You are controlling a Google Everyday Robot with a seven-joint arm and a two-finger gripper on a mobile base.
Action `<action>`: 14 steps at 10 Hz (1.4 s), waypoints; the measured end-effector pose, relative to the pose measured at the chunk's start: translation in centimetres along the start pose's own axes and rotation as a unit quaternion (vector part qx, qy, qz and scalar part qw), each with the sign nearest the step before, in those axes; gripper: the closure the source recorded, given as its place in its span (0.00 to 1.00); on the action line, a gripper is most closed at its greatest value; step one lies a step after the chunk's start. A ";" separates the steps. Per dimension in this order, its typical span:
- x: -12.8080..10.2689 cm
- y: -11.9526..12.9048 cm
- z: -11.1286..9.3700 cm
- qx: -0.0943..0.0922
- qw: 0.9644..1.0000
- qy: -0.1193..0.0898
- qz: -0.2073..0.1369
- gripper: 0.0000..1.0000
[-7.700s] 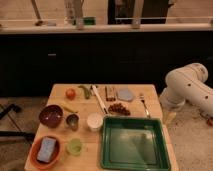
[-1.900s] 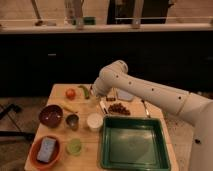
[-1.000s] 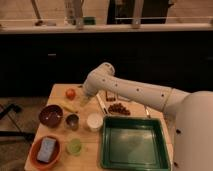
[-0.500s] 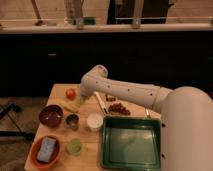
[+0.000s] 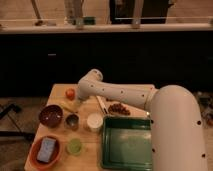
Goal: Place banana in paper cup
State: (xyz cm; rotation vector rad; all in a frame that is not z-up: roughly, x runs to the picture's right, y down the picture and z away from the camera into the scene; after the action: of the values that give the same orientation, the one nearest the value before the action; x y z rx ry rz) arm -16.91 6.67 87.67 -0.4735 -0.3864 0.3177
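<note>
Spanning lower right to centre: white robot arm (image 5: 150, 102). Wooden table (image 5: 89, 151), lower half of frame. Green tray (image 5: 127, 146), lower centre-right. Dark red bowl (image 5: 51, 115), left. Paper cup (image 5: 94, 121), upright, just left of tray, beside metal cup (image 5: 72, 120). Banana (image 5: 67, 105), flat on table just above metal cup, long axis roughly left-to-right, slanting slightly down rightward. Gripper (image 5: 79, 102), just right of banana, lower right of orange-red fruit (image 5: 70, 93); spread or closed, cannot tell.

No readable text, label, brand or number anywhere: none on pale wooden table (image 5: 89, 150), none on white robot arm (image 5: 125, 95). Gripper (image 5: 76, 104) low over table's left part, beside round orange-red fruit (image 5: 70, 93).
</note>
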 end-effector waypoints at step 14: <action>-1.3 2.3 6.8 -0.054 0.998 -0.008 -0.009 0.29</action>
State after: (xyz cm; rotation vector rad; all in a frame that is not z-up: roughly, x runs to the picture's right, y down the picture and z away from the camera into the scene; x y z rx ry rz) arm -21.45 10.65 91.72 -0.5731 -0.4244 0.2846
